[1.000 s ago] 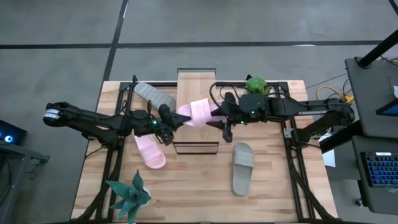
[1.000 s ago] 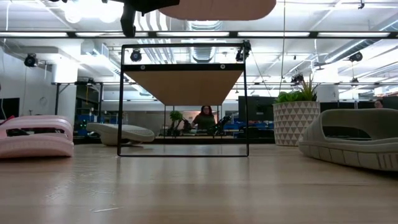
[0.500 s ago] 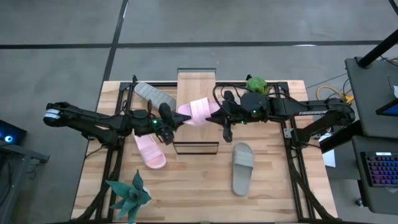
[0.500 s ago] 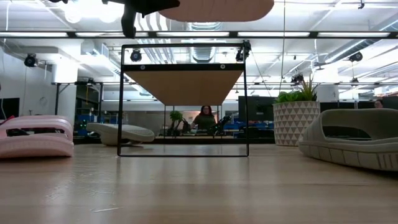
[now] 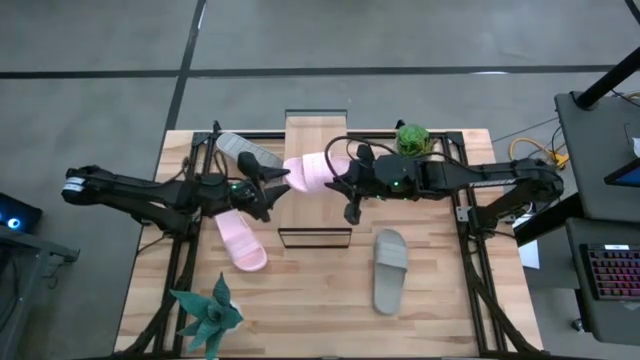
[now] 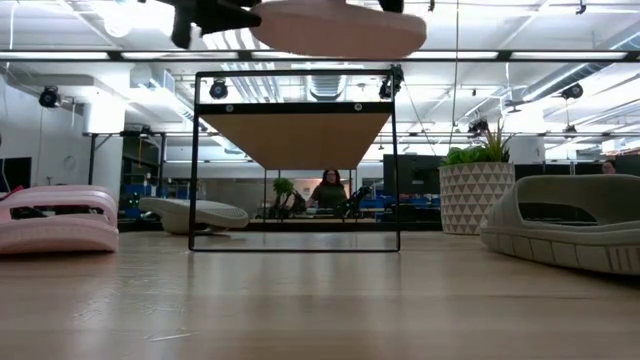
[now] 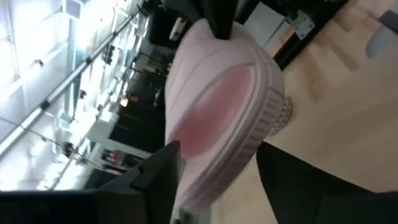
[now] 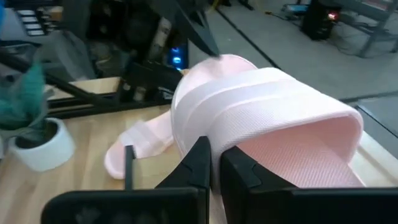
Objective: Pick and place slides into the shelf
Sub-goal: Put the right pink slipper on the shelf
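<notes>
One pale pink slide (image 5: 308, 173) hangs in the air over the shelf (image 5: 316, 130), seen from below in the low view (image 6: 335, 27). My right gripper (image 5: 345, 184) is shut on it from the table's right. My left gripper (image 5: 277, 184) is open. Its fingers (image 7: 163, 169) stand on either side of the slide's other end (image 7: 217, 118); whether they touch it I cannot tell. The second pink slide (image 5: 242, 243) and a grey slide (image 5: 390, 268) lie sole down on the table. Another grey slide (image 5: 248, 152) lies at the far left. My right gripper pinches the edge of the wide strap (image 8: 198, 127), at its side, between its two fingers (image 8: 200, 163). The fingers come from the table's right, slanting a little downward. The slide is lifted clear of the shelf and table, tilted, reaching from the fingers toward my left gripper.
The shelf's black frame (image 6: 295, 160) stands mid-table with its plank top (image 6: 300, 138) above. A green plant in a patterned pot (image 5: 412, 135) sits at the far right. A teal plant (image 5: 208, 315) stands at the near left. Black side rails (image 5: 468, 250) run along both table sides.
The raised pink slide has shifted toward the table's left and far edge and tipped. My right gripper has gone with it. My left gripper has rolled, drawn back a little toward the left, and its fingers now stand wider apart than before.
</notes>
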Controlling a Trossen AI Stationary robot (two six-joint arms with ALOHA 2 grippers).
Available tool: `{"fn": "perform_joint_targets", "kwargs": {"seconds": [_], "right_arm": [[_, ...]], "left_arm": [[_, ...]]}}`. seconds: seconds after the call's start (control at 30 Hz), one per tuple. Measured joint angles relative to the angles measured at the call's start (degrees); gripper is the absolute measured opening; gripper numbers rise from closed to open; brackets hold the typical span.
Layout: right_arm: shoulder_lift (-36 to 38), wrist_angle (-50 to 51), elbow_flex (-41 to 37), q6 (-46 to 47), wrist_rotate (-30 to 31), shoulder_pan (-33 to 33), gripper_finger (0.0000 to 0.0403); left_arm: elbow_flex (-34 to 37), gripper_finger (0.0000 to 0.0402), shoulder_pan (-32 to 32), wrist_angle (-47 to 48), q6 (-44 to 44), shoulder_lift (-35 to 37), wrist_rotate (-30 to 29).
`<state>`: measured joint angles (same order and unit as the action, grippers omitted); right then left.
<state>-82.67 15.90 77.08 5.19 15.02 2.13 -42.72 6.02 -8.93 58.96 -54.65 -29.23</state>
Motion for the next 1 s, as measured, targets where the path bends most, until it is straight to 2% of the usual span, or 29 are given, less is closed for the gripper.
{"fn": "perform_joint_targets", "kwargs": {"seconds": [0.1, 0.27, 0.5, 1.0], "right_arm": [[-0.7, -0.2, -0.1, 1.0, 0.9, 0.2, 0.0009], [-1.9, -0.5, -0.2, 4.4, 4.5, 1.7, 0.0009], [-3.5, -2.2, -0.3, 5.7, 4.7, 5.3, 0.0009], [-11.3, -9.9, -2.7, 6.8, 4.5, 6.9, 0.0009]], "left_arm": [[0.1, 0.0208, 0.0, 3.7, -3.6, 3.5, 0.0], [0.7, 0.0210, 0.0, 4.7, -10.3, 8.7, 0.2], [1.6, 0.0210, 0.0, 5.4, -22.4, 12.9, 0.8], [2.1, 0.0211, 0.0, 5.1, -24.2, 15.0, 0.2]]}}
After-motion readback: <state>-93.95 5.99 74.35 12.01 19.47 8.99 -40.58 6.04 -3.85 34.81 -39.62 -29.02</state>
